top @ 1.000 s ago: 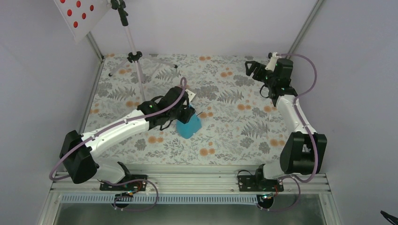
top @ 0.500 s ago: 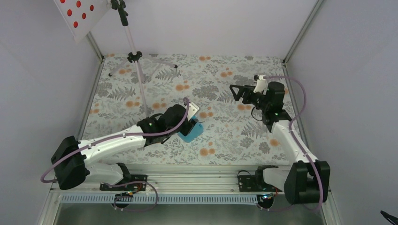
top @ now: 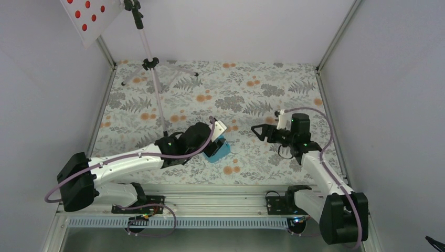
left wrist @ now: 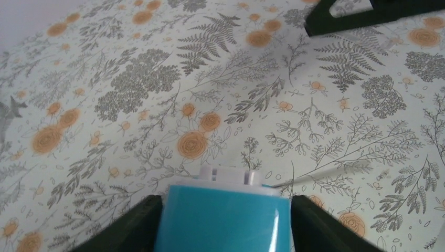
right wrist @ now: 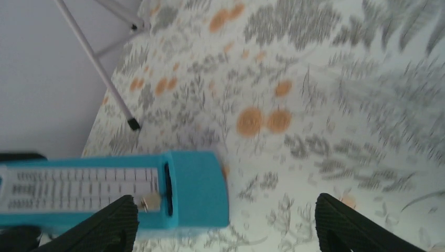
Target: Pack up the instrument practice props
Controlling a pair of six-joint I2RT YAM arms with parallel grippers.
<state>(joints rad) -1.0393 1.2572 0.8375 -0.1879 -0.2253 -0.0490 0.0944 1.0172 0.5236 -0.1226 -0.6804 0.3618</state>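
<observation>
My left gripper is shut on the turquoise metronome and holds it low over the flowered cloth, near the middle front. In the left wrist view the metronome fills the gap between both fingers. My right gripper is open and empty, just right of the metronome and pointing at it. In the right wrist view the metronome lies ahead of the left finger. The silver tripod music stand stands at the far left. Red shows through the holes of its pale desk. The sheets themselves are hidden.
The stand's legs spread over the far left of the flowered cloth. Pale walls close in the left, back and right sides. A metal rail runs along the near edge by the arm bases.
My left arm has drawn the metronome back toward the near edge. My right arm has swung from the far right corner down and left, toward the metronome.
</observation>
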